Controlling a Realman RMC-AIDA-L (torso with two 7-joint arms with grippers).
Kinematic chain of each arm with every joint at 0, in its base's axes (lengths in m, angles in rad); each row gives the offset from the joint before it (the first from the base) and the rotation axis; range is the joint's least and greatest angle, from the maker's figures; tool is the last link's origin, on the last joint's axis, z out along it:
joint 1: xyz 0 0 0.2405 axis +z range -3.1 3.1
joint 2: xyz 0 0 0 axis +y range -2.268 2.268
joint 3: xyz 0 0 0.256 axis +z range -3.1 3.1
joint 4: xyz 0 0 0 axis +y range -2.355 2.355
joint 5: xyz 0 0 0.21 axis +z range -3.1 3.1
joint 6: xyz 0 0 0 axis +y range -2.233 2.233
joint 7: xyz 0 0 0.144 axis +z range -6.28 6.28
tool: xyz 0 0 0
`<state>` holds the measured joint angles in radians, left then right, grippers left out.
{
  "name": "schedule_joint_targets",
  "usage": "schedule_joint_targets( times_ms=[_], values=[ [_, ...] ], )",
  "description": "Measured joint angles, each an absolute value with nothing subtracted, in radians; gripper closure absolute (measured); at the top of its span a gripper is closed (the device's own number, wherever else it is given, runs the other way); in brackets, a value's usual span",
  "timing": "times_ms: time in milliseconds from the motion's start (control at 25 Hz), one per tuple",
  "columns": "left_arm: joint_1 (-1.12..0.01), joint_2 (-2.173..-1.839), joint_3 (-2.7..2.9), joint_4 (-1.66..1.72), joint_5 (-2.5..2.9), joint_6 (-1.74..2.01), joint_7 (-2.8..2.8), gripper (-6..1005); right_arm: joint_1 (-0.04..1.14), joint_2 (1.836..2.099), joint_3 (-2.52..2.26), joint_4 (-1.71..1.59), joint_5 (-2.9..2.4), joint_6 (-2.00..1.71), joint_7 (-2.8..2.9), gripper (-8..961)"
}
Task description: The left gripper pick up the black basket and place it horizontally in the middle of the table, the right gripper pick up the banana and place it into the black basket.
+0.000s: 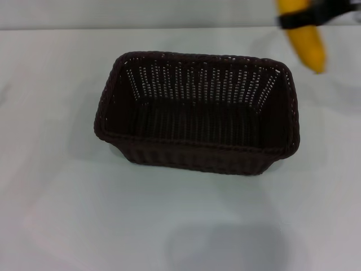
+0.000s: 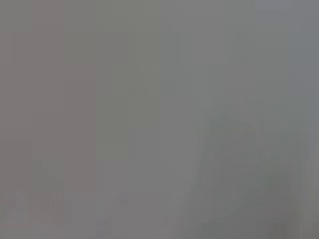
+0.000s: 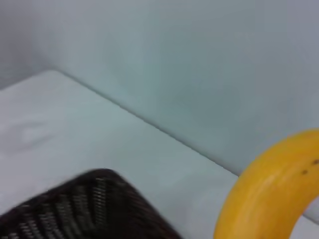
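Observation:
The black basket (image 1: pixel 197 113) stands upright and empty, lying crosswise in the middle of the white table (image 1: pixel 56 214). My right gripper (image 1: pixel 307 18) is at the top right of the head view, shut on the yellow banana (image 1: pixel 307 42), which hangs in the air beyond the basket's far right corner. The right wrist view shows the banana's curved body (image 3: pixel 269 194) close up and a corner of the basket (image 3: pixel 84 209) below it. My left gripper is out of view; the left wrist view shows only a blank grey surface.
The table's far edge (image 1: pixel 169 28) meets a pale wall behind the basket. A soft shadow (image 1: pixel 231 245) lies on the tabletop in front of the basket.

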<state>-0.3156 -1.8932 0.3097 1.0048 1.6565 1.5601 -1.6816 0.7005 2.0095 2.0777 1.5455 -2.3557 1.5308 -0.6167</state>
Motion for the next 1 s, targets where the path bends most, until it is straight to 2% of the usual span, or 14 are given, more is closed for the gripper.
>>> schedule_joint_targets(
  times_ms=[200, 640, 760, 1000],
  values=[
    [-0.306, -1.899, 0.305, 1.003, 1.656, 1.56, -1.681, 384, 0.681, 2.01, 1.895, 1.532, -2.307, 1.386, -0.665, 470],
    [-0.268, -1.924, 0.279, 1.001, 1.63, 1.56, -1.681, 384, 0.677, 2.013, 1.804, 1.332, -2.082, 1.372, -0.954, 471],
    [-0.265, -1.932, 0.258, 0.994, 1.627, 1.56, -1.677, 384, 0.678, 2.013, 1.81, 1.29, -2.055, 1.357, -1.004, 352],
    [-0.253, -1.933, 0.247, 0.944, 1.58, 1.569, -1.64, 384, 0.592, 2.01, 1.913, 1.312, -2.036, 1.342, -1.163, 243]
  ],
)
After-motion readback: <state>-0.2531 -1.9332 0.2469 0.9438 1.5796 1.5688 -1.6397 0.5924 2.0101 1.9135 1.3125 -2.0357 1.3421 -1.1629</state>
